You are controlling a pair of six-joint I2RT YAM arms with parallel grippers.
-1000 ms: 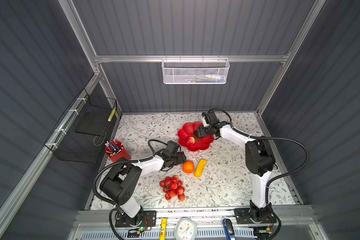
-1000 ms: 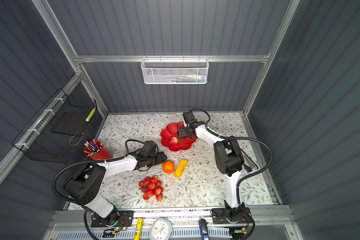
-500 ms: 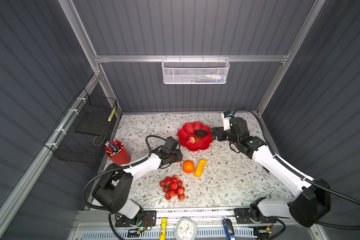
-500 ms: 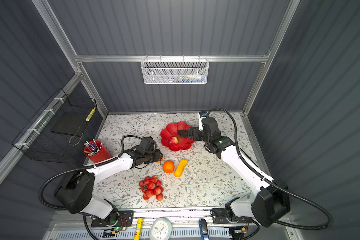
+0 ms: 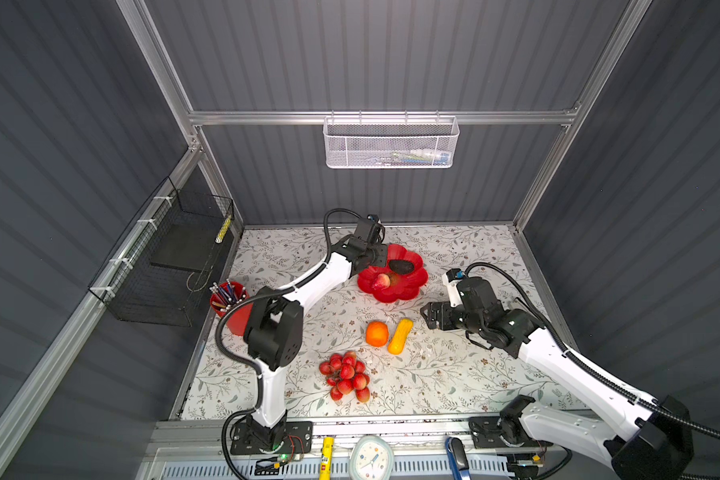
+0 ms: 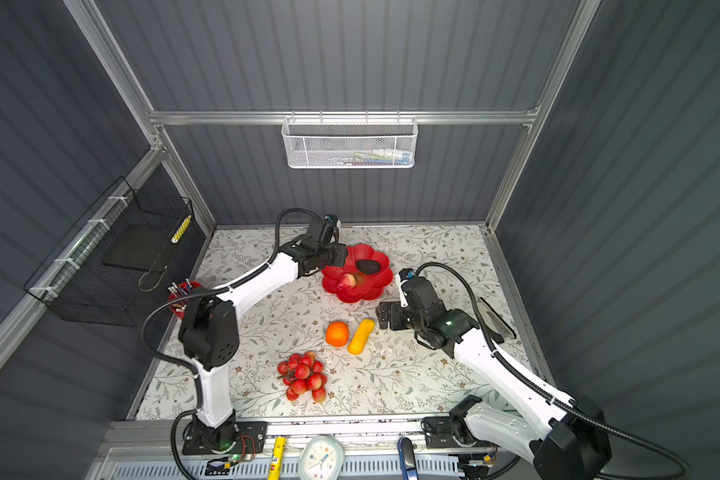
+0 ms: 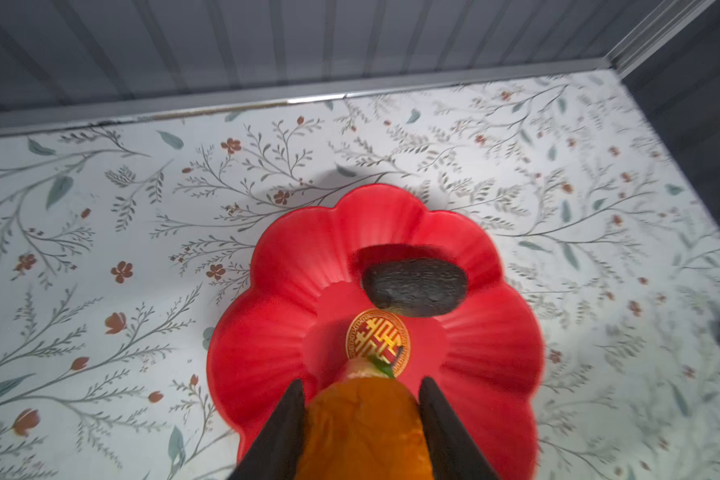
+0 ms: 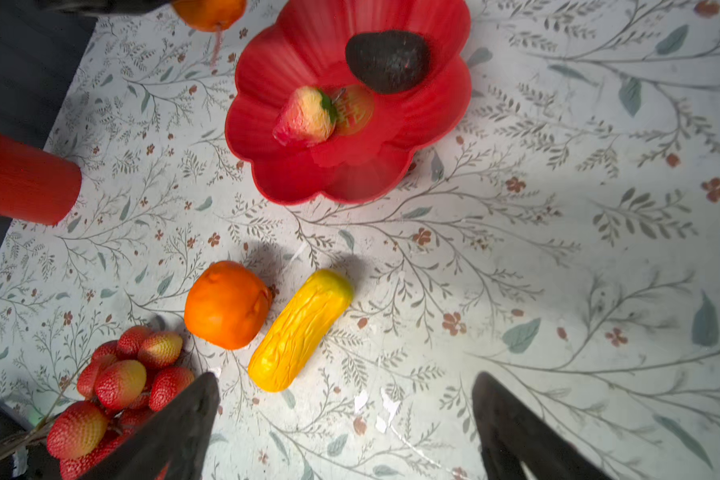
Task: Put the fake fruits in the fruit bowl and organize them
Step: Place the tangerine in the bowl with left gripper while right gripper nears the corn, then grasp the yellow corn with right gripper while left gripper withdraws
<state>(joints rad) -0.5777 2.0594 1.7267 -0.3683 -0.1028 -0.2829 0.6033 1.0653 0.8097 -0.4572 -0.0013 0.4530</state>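
The left hand (image 7: pixel 362 382) was closed on the small round plastic orange (image 7: pixel 362 436), above the near petals of the shallow glossy red flower-shaped bowl (image 7: pixel 275 291). Just ahead of it lay the red plastic strawberry (image 8: pixel 306 116), and further ahead the dark oval avocado (image 7: pixel 414 286); I judged both could block the drop. The right hand (image 8: pixel 345 380) stood wide and empty. The yellow oblong fruit (image 8: pixel 302 330) lay just in front of it, its long axis oblique to the fingers.
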